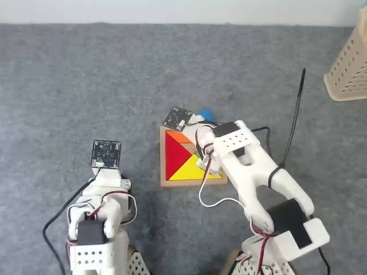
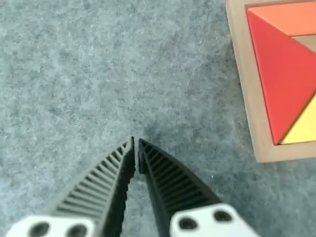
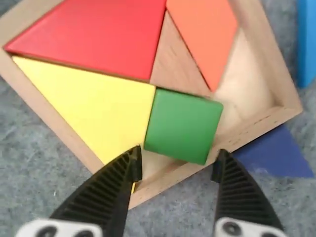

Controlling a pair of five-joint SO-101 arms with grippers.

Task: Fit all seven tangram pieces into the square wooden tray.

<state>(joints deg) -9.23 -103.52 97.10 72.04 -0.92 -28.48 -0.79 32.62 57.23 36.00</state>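
We find the right gripper (image 3: pixel 177 157) spread apart astride the green square (image 3: pixel 182 126) in the wooden tray (image 1: pixel 163 163) (frame centre); the left gripper (image 2: pixel 137 144), lower left, is pressed together

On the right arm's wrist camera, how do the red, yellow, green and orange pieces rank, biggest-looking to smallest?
1. The red triangle.
2. The yellow triangle.
3. The green square.
4. The orange piece, though the picture's edge crops it.
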